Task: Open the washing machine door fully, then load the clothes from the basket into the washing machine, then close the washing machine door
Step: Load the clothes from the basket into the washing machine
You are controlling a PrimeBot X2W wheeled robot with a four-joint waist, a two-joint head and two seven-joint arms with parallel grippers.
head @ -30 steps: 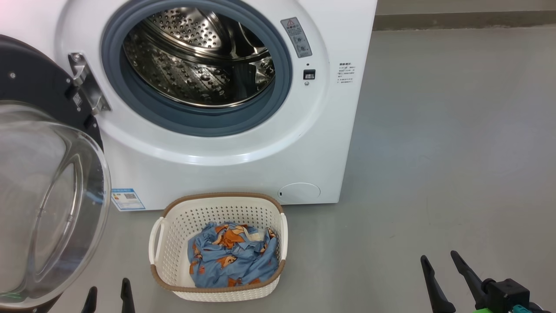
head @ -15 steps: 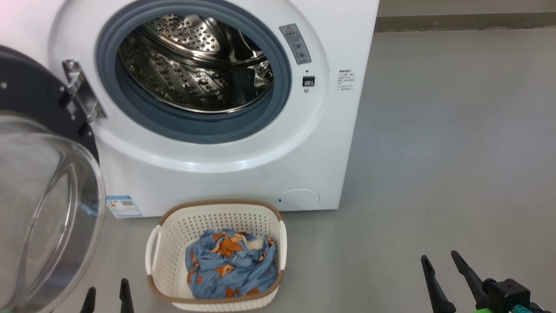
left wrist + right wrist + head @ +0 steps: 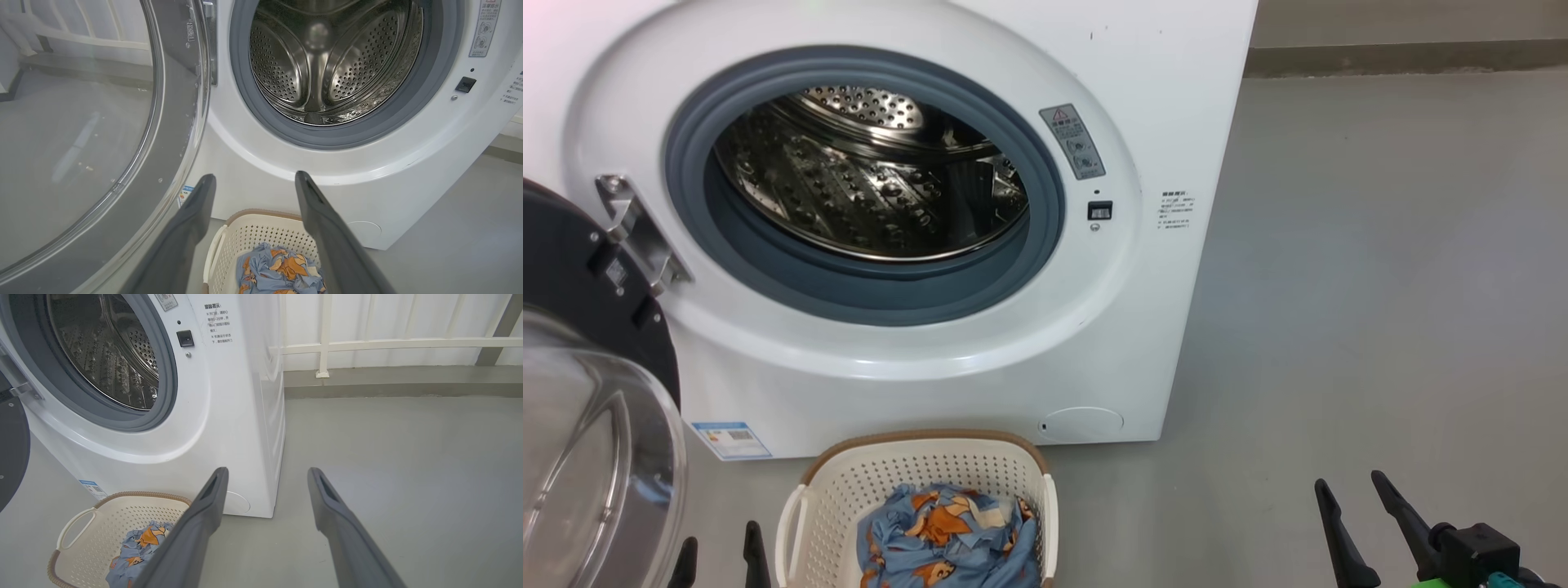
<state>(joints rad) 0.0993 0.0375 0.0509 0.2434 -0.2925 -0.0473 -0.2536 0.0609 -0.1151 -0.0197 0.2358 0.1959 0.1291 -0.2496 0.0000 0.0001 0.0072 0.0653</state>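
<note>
We log the left gripper (image 3: pixel 719 545) and right gripper (image 3: pixel 1347 482) both spread wide, empty. The clothes (image 3: pixel 947 541) lie in the basket (image 3: pixel 915 467) on the floor (image 3: pixel 1339 286) before the washing machine (image 3: pixel 1160 82), door (image 3: pixel 572 269) swung open.

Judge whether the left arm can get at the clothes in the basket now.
Probably yes: the left gripper, fingers open, sits beside the basket, whose clothes lie uncovered.
</note>
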